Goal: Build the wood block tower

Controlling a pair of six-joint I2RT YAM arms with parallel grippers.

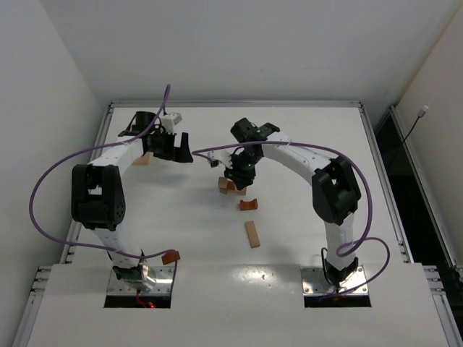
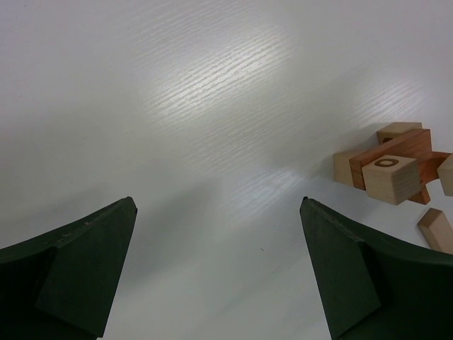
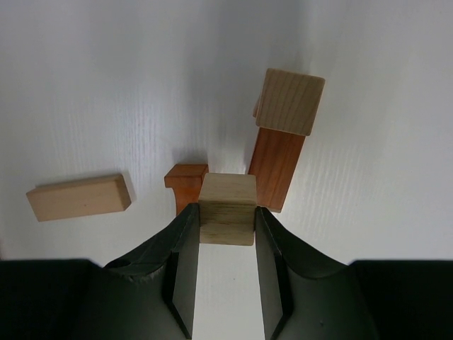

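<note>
Presently the right hand (image 3: 225, 212) is clamped on a pale tan cube (image 3: 227, 193), square-cut and straight-grained. Beyond it a reddish-brown bar (image 3: 277, 167) points its long axis away from that hand. A second pale cube (image 3: 289, 100) touches the bar's far end. Left of the bar sit a small reddish block (image 3: 186, 177) and a pale bar (image 3: 79, 197), which lies crosswise on the desk (image 3: 106, 85). The left hand (image 2: 218, 212) stands open. A ring-marked cube (image 2: 388, 180) sits on top of the bar.

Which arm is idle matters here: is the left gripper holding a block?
No, the left gripper stands open in its wrist view, with nothing between its fingers.
</note>
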